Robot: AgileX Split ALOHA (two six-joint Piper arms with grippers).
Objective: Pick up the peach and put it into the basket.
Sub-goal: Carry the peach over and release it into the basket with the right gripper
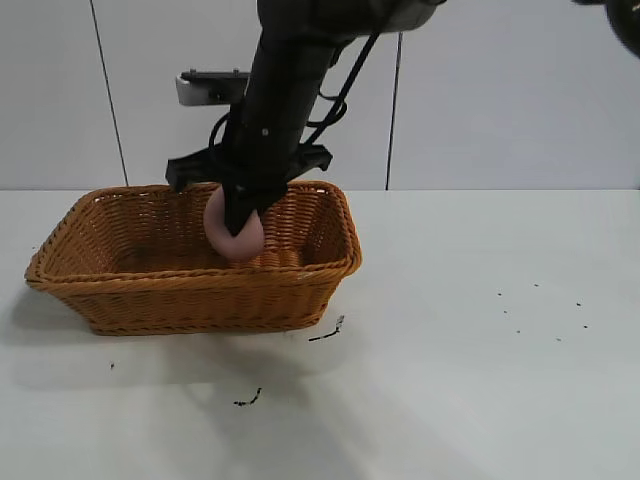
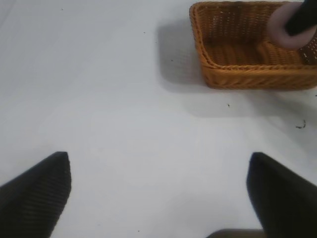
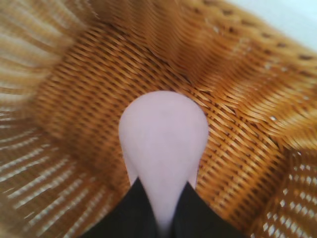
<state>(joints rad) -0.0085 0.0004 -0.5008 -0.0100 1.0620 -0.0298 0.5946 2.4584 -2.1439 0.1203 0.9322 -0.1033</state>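
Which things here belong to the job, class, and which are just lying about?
Part of the job:
- peach, clamped in the right gripper over the basket's inside
- basket

Just lying about:
- small dark specks on the white table
- left gripper, fingers open, hanging idle above bare table

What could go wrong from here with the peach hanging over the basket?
The right gripper holds the peach only by its narrow end, so it might slip out early. It hangs inside the wicker basket, apparently above the floor and near the middle, so on release it may bounce or roll against a wall. The left gripper sits open over bare table, well away, so a collision looks unlikely.
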